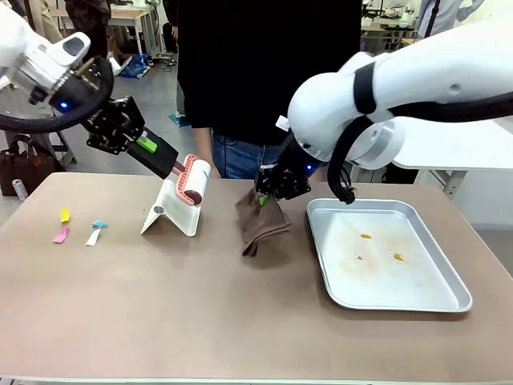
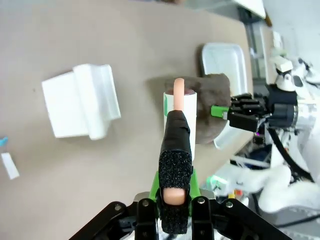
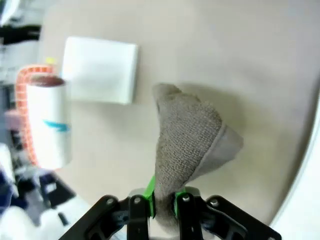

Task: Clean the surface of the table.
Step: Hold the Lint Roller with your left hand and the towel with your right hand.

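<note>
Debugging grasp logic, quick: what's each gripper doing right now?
Left gripper: closed on the lint roller, held by its handle.
Right gripper: closed on the brown cloth.

No text, brand, number or sign is legible. Blue mark on the white lint roller (image 3: 47,120): too blurred to read. Coloured slips (image 1: 64,215), far left of the table (image 1: 200,321): no readable print.
</note>
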Available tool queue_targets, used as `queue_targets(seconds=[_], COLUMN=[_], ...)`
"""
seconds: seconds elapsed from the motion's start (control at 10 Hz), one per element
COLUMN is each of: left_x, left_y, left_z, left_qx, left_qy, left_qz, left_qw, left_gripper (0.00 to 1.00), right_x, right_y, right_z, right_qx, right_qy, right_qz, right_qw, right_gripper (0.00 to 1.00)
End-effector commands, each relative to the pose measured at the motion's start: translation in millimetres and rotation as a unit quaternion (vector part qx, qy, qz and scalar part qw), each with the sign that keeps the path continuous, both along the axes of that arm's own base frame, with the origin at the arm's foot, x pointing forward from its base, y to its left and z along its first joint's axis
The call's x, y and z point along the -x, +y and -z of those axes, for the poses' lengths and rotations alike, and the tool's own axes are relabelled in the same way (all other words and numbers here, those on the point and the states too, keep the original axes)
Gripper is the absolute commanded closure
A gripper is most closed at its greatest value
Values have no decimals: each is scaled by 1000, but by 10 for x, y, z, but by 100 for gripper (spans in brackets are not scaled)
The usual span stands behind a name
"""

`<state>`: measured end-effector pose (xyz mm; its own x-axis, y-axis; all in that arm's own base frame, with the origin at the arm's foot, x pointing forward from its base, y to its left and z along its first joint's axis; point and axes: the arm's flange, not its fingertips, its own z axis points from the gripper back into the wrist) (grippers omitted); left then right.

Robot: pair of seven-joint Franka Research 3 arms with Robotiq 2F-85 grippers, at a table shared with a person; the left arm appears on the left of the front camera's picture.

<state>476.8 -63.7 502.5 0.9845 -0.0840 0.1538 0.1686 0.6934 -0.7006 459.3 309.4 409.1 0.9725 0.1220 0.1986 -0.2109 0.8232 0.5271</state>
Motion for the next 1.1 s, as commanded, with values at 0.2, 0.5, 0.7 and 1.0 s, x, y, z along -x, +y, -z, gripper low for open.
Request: queue_targets(seconds=[0.2,0.5,0.7,1.0], left_x=[208,211,231,343], left_y=[761,1514,1813,2320], left_z=[-121,-124,-43,260], left_qx=[124,234,266,282], left_qy=[16,10,19,39], left_qz=[11,-19,-43,-62], left_qw=[992,972,963,956], left_gripper=[100,100,100,100], right_x=[779,925,994,1122], right_y=[-1531,-2628,-3159,-3771], right_z=[-59,-91,-146,-259], right_qx=[-220,-303,-348,-396], right_qy=[-15,13,27,21], right_qz=[-123,-29,3,42], right_qw=[968,953,937,917], right_gripper=[100,100,100,100])
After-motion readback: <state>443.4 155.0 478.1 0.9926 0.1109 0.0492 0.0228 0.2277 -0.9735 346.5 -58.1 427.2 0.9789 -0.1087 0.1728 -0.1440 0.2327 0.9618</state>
